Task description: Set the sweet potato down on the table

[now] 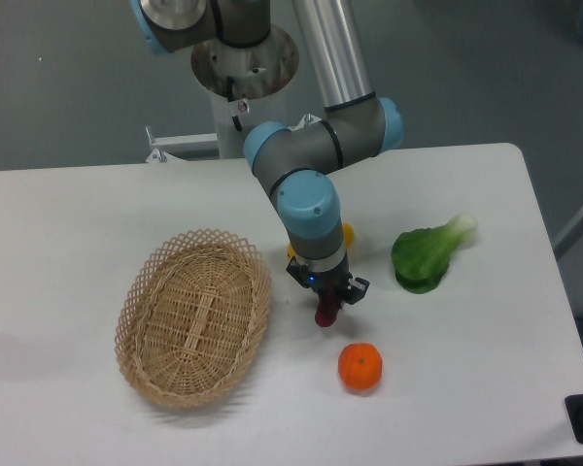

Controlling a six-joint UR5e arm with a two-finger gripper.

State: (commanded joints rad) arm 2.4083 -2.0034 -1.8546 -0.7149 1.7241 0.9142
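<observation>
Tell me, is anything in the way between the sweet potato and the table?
Nothing visible is. The gripper holds the sweet potato right over a bare patch of the table. The basket lies to one side, the orange sits a little nearer the camera, and neither is under it.

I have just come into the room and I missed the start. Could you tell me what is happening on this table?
The robot arm's gripper points down at the white table and is shut on a small reddish-purple sweet potato, between the wicker basket and the leafy green vegetable. The tuber hangs low; whether it touches the tabletop is not clear. An orange lies just in front, and a yellow fruit is mostly hidden behind the arm. The basket is empty.
</observation>
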